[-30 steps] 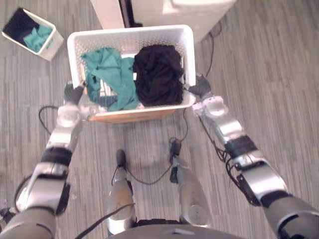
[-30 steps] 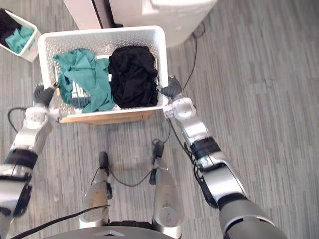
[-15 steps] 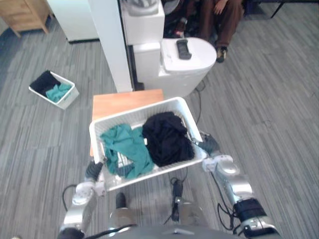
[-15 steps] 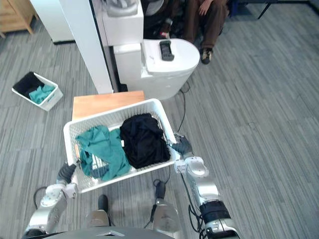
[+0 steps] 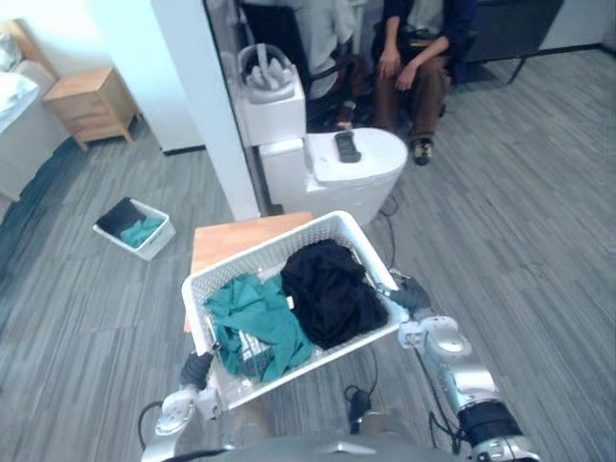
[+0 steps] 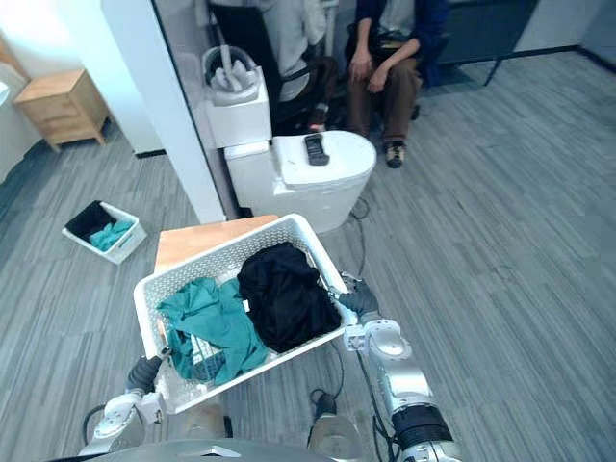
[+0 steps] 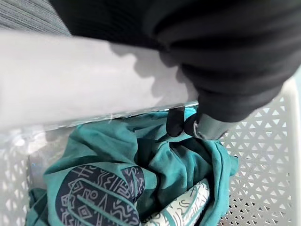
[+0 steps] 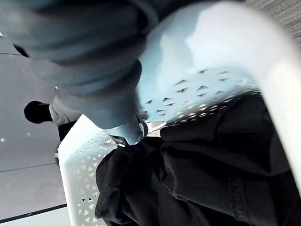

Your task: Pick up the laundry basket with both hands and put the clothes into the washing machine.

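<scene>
Laundry basket hangs clear of the floor, just before the wooden surface, with the left robot hand and right robot hand each curled over an end rim. It looks like stiff, light plastic, and the soft clothes may slide if it tips.

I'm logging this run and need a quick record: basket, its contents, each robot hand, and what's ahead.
basket: white, held at both ends
contents: teal clothes left, black clothes right
left robot hand: curled over basket rim
right robot hand: curled over basket rim
ahead: wooden stand, then white toilet
bystander: seated person behind toilet
</scene>
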Controlling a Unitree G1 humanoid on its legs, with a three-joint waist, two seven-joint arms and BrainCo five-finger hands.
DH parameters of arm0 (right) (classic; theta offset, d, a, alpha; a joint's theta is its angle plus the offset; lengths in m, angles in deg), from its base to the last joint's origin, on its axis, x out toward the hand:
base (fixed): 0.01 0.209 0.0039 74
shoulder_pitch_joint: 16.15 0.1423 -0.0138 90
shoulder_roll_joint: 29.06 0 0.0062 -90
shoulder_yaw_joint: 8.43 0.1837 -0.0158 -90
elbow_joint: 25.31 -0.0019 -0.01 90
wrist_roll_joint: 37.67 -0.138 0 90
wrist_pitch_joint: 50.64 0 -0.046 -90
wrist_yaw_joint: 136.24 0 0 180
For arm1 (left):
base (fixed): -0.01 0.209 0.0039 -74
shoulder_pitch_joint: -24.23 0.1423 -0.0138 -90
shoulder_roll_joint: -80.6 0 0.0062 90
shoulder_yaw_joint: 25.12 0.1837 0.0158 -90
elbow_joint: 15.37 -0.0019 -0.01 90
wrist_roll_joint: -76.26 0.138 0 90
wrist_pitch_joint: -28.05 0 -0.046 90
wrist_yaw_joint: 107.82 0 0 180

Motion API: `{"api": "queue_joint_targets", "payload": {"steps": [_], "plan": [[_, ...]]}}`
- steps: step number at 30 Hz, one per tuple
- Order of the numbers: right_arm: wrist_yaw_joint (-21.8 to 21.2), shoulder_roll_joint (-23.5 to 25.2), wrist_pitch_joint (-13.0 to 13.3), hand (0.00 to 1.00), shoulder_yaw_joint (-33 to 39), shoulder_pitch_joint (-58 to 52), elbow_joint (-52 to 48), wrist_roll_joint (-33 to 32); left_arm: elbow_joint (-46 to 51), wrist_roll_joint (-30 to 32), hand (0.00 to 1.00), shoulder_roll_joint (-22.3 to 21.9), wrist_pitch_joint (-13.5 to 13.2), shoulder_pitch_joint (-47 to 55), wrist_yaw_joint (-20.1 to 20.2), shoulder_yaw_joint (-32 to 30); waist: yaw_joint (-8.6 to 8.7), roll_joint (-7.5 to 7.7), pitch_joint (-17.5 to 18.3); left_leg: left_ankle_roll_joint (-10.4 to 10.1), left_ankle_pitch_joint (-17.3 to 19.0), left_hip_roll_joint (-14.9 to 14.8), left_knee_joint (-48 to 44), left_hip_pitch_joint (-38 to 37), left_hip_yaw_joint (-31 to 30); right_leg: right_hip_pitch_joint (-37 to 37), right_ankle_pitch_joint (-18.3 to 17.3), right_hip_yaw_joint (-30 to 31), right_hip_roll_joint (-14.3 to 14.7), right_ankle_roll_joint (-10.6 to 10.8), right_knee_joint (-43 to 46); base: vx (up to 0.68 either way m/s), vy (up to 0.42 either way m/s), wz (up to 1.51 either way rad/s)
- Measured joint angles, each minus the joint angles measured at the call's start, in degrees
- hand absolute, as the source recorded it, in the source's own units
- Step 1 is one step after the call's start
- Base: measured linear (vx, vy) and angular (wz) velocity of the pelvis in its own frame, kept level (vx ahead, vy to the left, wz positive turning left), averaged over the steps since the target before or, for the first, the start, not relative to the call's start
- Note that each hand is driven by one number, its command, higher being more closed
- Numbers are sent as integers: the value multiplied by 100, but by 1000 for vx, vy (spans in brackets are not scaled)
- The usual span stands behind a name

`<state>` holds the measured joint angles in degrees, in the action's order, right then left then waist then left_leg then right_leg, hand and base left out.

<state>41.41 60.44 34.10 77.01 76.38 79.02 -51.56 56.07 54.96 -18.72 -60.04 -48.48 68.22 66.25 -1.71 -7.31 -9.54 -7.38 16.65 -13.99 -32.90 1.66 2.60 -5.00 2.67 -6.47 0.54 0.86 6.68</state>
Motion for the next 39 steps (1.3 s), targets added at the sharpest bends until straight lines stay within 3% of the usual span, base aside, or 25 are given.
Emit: {"api": "queue_joint_targets", "payload": {"steps": [1,2,4,5,7,11,13,14,15,16,17,18,19,20,21,22,23,25,26,28,31,35,38,39], "plan": [[5,33,6,100,16,25,-6,0,34,0,100,-14,-1,26,0,-7,35,8,22,13,288,24,576,-204,32,-159,77,144,53,55,26,-165,173,-82],[25,104,-4,100,49,57,25,0,8,0,100,29,5,-58,-4,-25,47,191,-19,-26,359,220,921,-303,179,-360,185,384,-58,100,94,-180,187,-79],[31,193,-5,100,97,-27,11,1,10,0,100,79,16,-52,-25,-37,169,478,26,150,177,561,1185,-306,372,-497,449,653,-275,142,-70,-151,166,-49],[32,224,-7,100,161,-118,-1,1,10,3,100,138,19,-96,-20,21,295,542,45,221,132,731,1183,-238,407,-503,584,729,-425,168,-234,-115,159,-20],[35,252,-6,100,369,-340,-81,-1,11,15,100,171,19,-226,-17,123,391,573,47,334,105,936,1184,-186,455,-506,677,809,-610,199,-378,-75,173,-2],[37,458,0,100,529,-776,-495,0,12,145,100,374,18,-447,-18,208,486,668,14,445,145,1095,1054,-19,565,-585,809,1029,-712,284,-564,-21,133,-14],[39,635,2,100,532,-793,-496,31,19,312,100,494,16,-522,-17,121,442,840,32,464,229,1100,829,173,866,-835,949,1220,-674,301,-650,6,67,-54],[40,697,0,100,530,-801,-491,34,20,360,100,510,16,-534,-14,63,422,918,14,476,254,1089,706,215,1016,-931,890,1184,-663,-1,-641,0,62,-78],[52,744,-14,100,521,-814,-472,72,3,405,100,500,27,-519,-18,-28,396,964,-1,544,213,1038,761,178,1208,-1022,406,896,-648,-681,-632,-32,84,-107],[68,738,-17,100,479,-806,-415,80,-10,416,100,441,34,-517,-19,-64,382,891,-14,648,21,835,1159,-4,1479,-1036,-277,170,-659,-925,-529,-47,53,-114],[76,723,-18,100,441,-777,-408,82,-12,419,100,411,29,-515,-13,-79,356,848,-41,610,-18,748,1334,-131,1688,-1152,-244,-321,-673,-816,-140,-26,33,-124],[120,726,-16,100,384,-754,-399,82,-19,414,100,400,29,-481,-19,-162,295,906,-27,617,-63,706,1465,-284,1973,-1314,-206,-882,-783,-805,676,23,34,-131],[167,781,-10,100,291,-779,-380,83,-20,409,100,391,30,-388,-22,-238,311,995,-6,639,-10,771,1454,-458,2270,-1253,-17,-1305,-967,-911,1615,18,71,-145],[174,808,-1,100,252,-764,-342,86,-25,405,100,386,32,-366,-32,-312,308,1169,86,648,70,878,1394,-482,2431,-1118,94,-1382,-902,-974,1402,-86,81,-176],[175,800,6,100,176,-550,-175,86,-32,394,100,267,26,-352,-65,-479,213,973,101,699,41,694,1615,-517,2761,-1020,479,-1133,-546,-1079,584,-161,35,-173],[179,802,9,100,171,-440,-127,86,-68,389,100,231,15,-390,-64,-513,235,979,88,700,-54,670,1816,-588,3049,-1001,227,-1276,-531,-939,799,-154,22,-170],[181,772,14,100,177,-385,-27,85,-68,388,100,231,14,-494,-73,-497,275,934,76,700,-194,703,2013,-682,3269,-921,-389,-1629,-673,-675,1406,-62,4,-110],[181,735,16,100,151,-325,94,87,-76,388,100,238,16,-466,-74,-455,261,961,98,704,-227,708,2064,-695,3652,-552,-831,-1776,-780,-254,1284,-38,-15,-107],[182,723,16,100,152,-311,95,87,-120,387,100,237,17,-475,-74,-427,258,960,96,705,-228,714,2066,-661,3795,-449,-869,-1753,-732,-198,922,-52,-78,-101],[189,616,15,100,159,-281,208,87,-277,383,100,198,27,-526,-71,-287,336,893,81,709,-370,705,2117,-650,3897,-256,-379,-1543,-476,-351,148,-42,-106,-62],[190,453,11,100,157,-298,237,87,-394,384,100,146,30,-552,-72,-123,282,758,124,665,-449,671,2133,-617,3869,-59,155,-1166,-192,-397,-729,-30,-115,-68],[215,456,12,100,215,-370,237,82,-525,384,100,155,29,-720,-72,-91,328,741,129,574,-502,603,2148,-629,3874,-64,291,-931,-29,-454,-937,-65,-72,-39],[240,469,21,100,254,-497,231,80,-687,384,100,206,29,-752,-72,32,310,707,108,574,-370,194,1149,-544,3830,94,44,-738,83,-405,-860,-35,-49,-31],[242,476,22,100,251,-558,205,79,-724,383,100,214,30,-723,-72,42,303,672,89,615,-333,-109,460,-434,3819,171,-63,-648,162,-442,-836,-22,-88,-50]]}}
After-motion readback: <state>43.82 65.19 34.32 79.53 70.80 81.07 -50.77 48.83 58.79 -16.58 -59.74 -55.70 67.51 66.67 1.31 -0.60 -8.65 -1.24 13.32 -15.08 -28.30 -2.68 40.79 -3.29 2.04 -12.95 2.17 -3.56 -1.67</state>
